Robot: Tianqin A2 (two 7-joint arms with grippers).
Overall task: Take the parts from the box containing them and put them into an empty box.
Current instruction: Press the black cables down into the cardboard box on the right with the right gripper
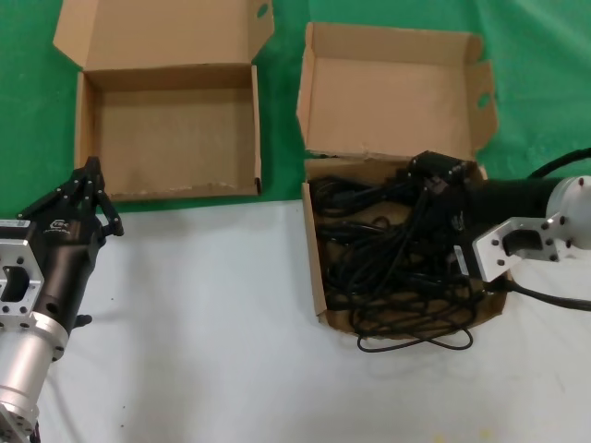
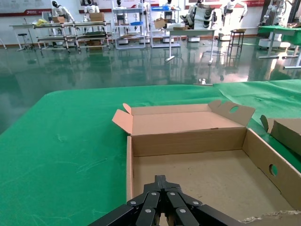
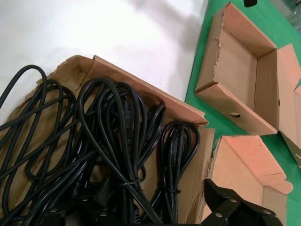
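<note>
The black power cords (image 1: 388, 249) lie tangled in the squarish carton (image 1: 312, 268), whose tabbed lid (image 1: 388, 92) lies folded back behind it. My right gripper (image 1: 427, 180) reaches in from the right, low over the cords near the carton's back wall. In the right wrist view it (image 3: 136, 207) is open, with cord bundles (image 3: 108, 127) between its spread fingers (image 3: 225, 207). The wide shallow carton (image 1: 171, 138) at the back left holds nothing. My left gripper (image 1: 90, 168) is shut and empty at that carton's front left corner; in the left wrist view it (image 2: 161, 180) points into the carton (image 2: 202, 169).
The full carton straddles the edge between green cloth (image 1: 277, 28) and white tabletop (image 1: 203, 314). One cord loop (image 1: 416, 343) hangs over the full carton's torn front edge. My own thicker cable (image 1: 554, 297) trails at the right. The empty carton also shows in the right wrist view (image 3: 240, 61).
</note>
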